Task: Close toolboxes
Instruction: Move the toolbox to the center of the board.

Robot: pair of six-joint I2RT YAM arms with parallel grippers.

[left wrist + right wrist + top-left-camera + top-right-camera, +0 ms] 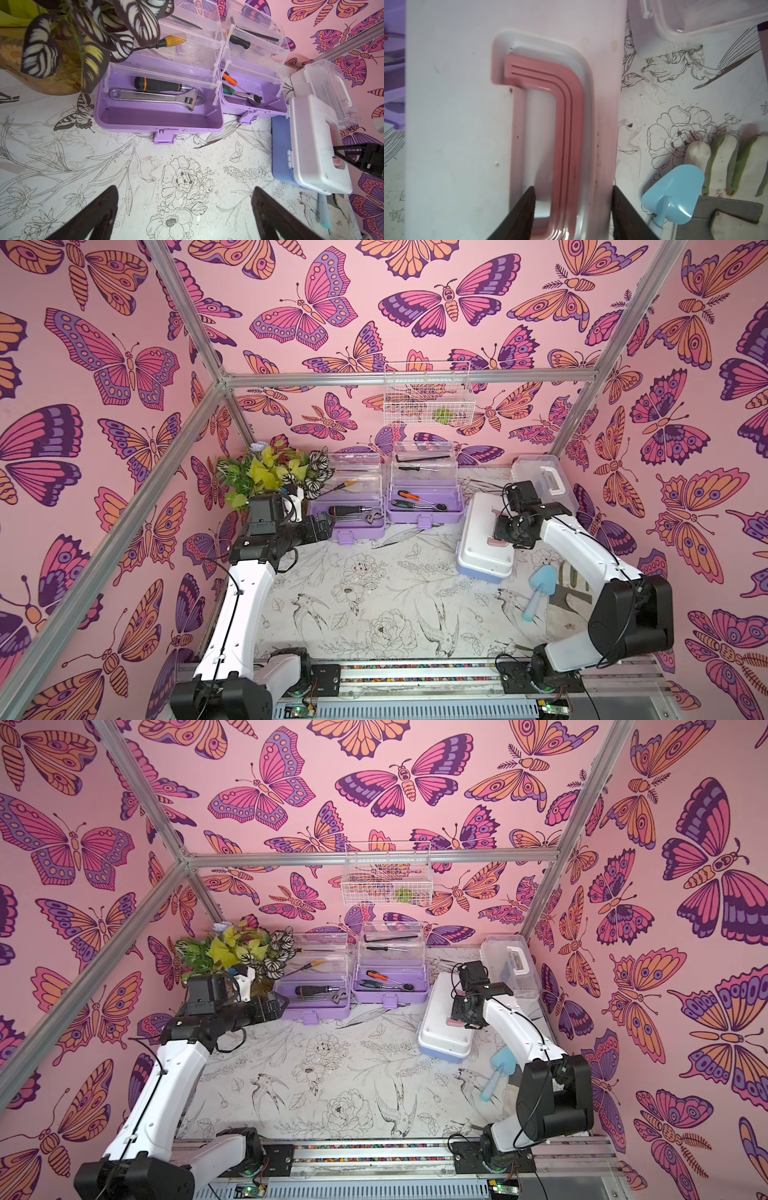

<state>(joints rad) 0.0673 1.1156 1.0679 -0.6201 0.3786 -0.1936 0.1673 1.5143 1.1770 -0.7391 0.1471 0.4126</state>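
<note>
Straddling pink handle (568,124): R gripper (572,207).

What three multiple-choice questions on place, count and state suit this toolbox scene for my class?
1. Where is the wrench? A) in the lilac box beside the plant B) in the wire basket C) on the table
2. How many boxes are lilac? A) one B) two C) four
3. The left gripper is: A) open, empty B) shut on a screwdriver C) shut on a lid
Answers: 1 A, it lies in that box; 2 B, a second lilac box stands alongside; 3 A, its fingers are spread, nothing between.
</note>
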